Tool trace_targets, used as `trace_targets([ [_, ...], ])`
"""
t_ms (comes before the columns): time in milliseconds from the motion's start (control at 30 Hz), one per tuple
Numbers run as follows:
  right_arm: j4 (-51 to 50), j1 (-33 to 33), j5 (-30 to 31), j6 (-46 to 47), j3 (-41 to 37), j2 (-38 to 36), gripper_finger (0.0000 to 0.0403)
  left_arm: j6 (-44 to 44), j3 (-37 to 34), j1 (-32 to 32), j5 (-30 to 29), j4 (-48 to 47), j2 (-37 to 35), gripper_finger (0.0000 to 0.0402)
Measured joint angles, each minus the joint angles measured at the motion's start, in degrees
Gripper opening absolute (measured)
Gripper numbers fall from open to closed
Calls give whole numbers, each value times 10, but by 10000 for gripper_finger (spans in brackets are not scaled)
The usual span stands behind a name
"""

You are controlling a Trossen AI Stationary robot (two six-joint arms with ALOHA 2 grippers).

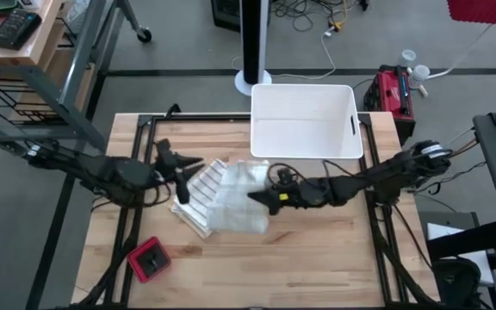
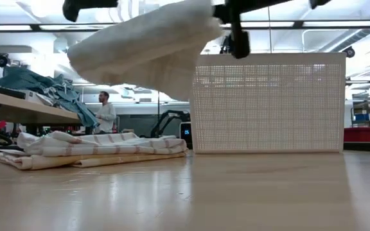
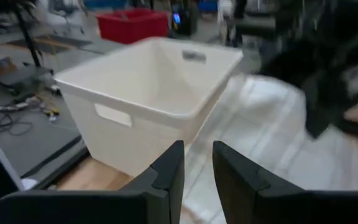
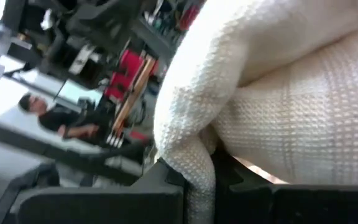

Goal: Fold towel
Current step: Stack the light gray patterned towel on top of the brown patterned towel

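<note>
the right gripper [image 1: 257,198] was clamped on a white towel [image 1: 239,202], holding it up above the table [image 1: 334,258] near the middle, over a striped towel [image 1: 201,194]. the left gripper [image 1: 179,172] hovered at the striped towel's left, fingers slightly apart, grasping nothing. a white bin [image 1: 304,120] stood at the far side.

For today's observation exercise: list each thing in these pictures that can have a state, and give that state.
White towel: lifted off the table, pinched by the right end effector.
Striped towel: lying folded on the table.
Bin: upright, nothing seen in it.
Left end effector: slightly open, holding nothing.
Red box: resting flat on the table.
</note>
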Motion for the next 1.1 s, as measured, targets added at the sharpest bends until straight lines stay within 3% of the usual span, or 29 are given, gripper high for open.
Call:
trace_targets([
  [233,23,-14,87,20,85,103,13,41,-29,0,-26,28,-72,75],
  [533,47,-28,177,60,242,268,13,85,-28,0,-30,26,-98,75],
  [867,40,-41,213,115,331,387,13,110,-18,-1,-30,16,-128,75],
  [1100,8,-37,220,167,340,408,13,121,-19,-1,-30,9,-138,75],
])
